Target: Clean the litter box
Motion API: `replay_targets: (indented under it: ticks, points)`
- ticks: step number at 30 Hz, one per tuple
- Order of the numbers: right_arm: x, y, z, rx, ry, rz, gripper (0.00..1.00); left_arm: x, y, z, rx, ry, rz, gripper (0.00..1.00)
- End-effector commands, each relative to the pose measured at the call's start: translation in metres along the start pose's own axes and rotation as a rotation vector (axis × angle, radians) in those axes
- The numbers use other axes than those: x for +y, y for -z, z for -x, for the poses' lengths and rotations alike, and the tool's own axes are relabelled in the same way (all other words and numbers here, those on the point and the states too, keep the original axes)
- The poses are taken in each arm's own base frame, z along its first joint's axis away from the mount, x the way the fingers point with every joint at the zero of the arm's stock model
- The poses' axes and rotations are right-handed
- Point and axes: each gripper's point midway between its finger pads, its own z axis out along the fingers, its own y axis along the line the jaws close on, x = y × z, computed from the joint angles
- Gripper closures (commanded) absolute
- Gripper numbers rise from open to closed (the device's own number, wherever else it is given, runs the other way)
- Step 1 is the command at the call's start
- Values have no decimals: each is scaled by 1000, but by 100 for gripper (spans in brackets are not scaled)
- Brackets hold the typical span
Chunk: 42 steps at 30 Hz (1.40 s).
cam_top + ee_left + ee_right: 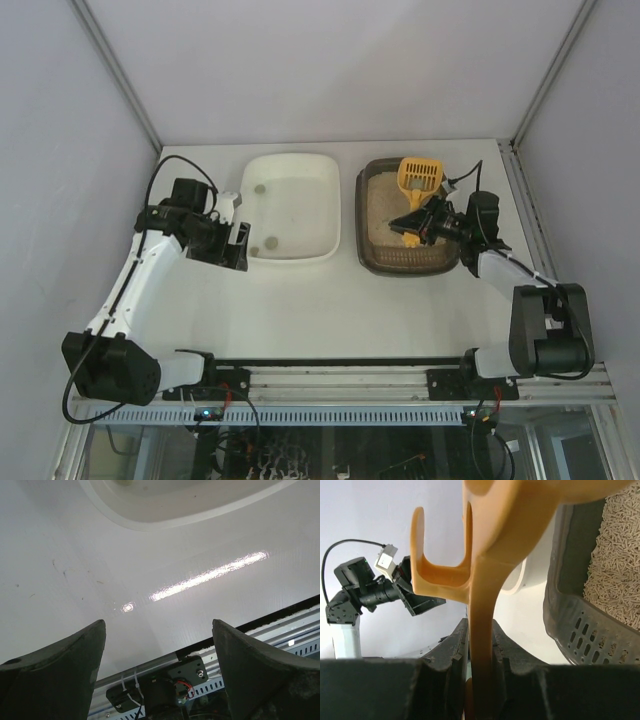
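The dark brown litter box (372,255) with beige litter sits at the right of the table; its slotted wall (580,625) and pellets show in the right wrist view. My right gripper (412,226) is shut on the handle of the yellow slotted scoop (418,178), whose head hangs over the far part of the litter. The scoop's handle (485,630) is pinched between both fingers. At the left edge of the white tub (292,207), my left gripper (238,243) stands open with nothing between its fingers (60,675).
The white tub holds a few small dark lumps (268,240), and its rim (200,515) shows in the left wrist view. Grey enclosure walls rise on three sides. A metal rail (330,385) with the arm bases runs along the near edge.
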Motion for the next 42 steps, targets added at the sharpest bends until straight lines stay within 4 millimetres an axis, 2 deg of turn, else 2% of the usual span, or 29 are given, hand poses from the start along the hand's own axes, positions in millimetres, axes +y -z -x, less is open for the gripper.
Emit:
replay_targets:
  ticks: [1,2,3,4,6,7,10,13,14,17,19,20,22,23,26,30,32,35,38,42]
  points:
    - [15,1,5,-1,16,67,100,-3,-1,-1,-16,-22,-7,9]
    - [5,9,17,-68,-4,50,100,-3,0,-1,-19,-23,-6,8]
    - [-7,15,21,-121,-72,40,100,-3,0,-1,-22,-25,-7,8]
    - [-2,13,19,-119,-60,71,100,-4,0,-2,-23,-25,-7,8]
    - [14,-2,-1,4,-7,108,100,-3,0,-2,-22,-26,-6,8]
    - [12,-3,-3,16,-13,88,100,-4,0,-3,-22,-25,-7,8]
    - [-8,13,18,-113,-40,12,100,-4,-1,-3,-19,-27,-8,8]
    - [5,-1,-5,-3,3,25,100,-3,-1,-3,-19,-26,-5,8]
    - [5,2,-3,-7,7,19,100,-4,-1,-3,-18,-27,-7,8]
    - [-13,23,23,-151,-8,-40,100,-4,-3,-3,-14,-30,-11,8]
    - [-11,17,15,-114,66,-100,100,-3,-2,-2,-12,-32,-2,8]
    - [-5,10,10,-79,178,-162,100,-2,-3,-2,-6,-29,2,8]
    - [-7,12,11,-81,294,-280,100,-2,-4,-2,2,-28,3,8]
    - [-3,15,12,-92,321,-279,100,-3,-5,-2,9,-30,-7,8]
    - [24,19,10,-91,374,-168,100,-5,-5,-2,15,-29,-18,8]
    - [44,37,25,-165,206,58,100,-5,-6,-4,16,-29,-19,8]
    - [47,27,13,-84,149,95,100,-5,-6,-4,17,-29,-19,8]
    - [49,10,-5,2,174,66,100,-5,-5,-3,19,-29,-18,8]
    - [42,15,5,-40,134,62,100,-5,-5,-4,13,-29,-15,8]
    - [57,10,-5,26,95,164,100,-5,-4,-5,9,-32,-14,8]
